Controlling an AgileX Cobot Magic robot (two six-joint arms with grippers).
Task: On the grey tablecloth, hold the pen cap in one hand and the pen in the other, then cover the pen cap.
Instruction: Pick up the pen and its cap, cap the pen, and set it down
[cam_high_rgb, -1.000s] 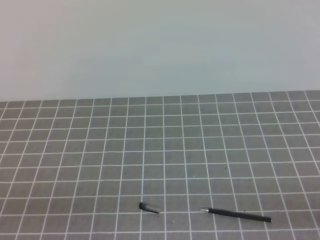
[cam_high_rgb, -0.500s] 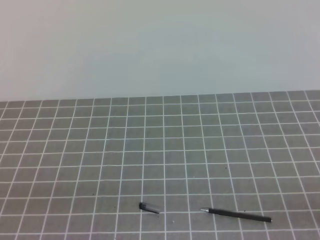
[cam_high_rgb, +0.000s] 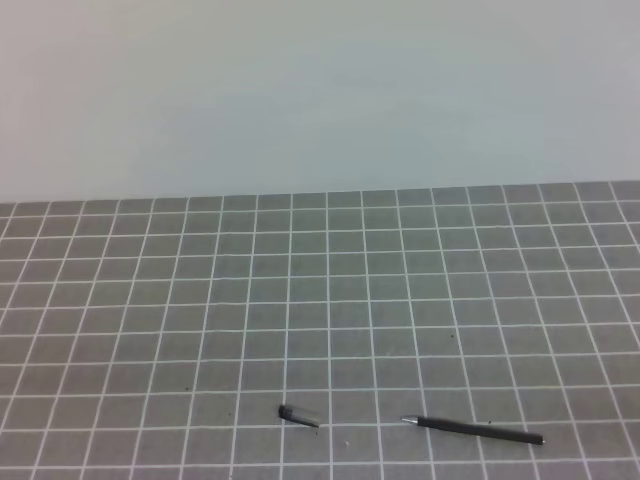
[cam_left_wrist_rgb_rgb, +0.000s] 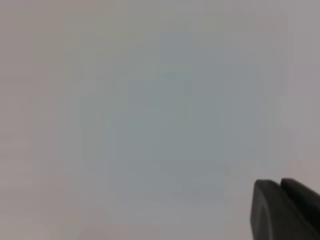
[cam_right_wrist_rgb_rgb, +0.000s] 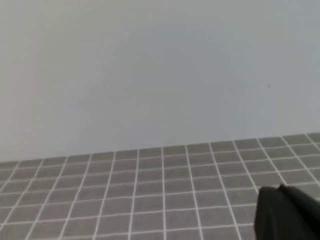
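I have not started the real work yet. The pen (cam_high_rgb: 480, 430) lies flat on the grey tablecloth (cam_high_rgb: 320, 300), and nothing holds it. The pen cap (cam_high_rgb: 296, 414) lies just to the left of the pen's silver tip, with a small gap between them. The cap is off the pen, so I must pick up both and push them together.

My left jaws (cam_left_wrist_rgb_rgb: 287, 210) are squeezed closed and hold nothing; they look at a plain wall, away from the pen. My right jaws (cam_right_wrist_rgb_rgb: 287, 212) are closed and empty too, up over the cloth, and I see no pen under them.

I count one pen, one pen cap and one cloth on the tabletop
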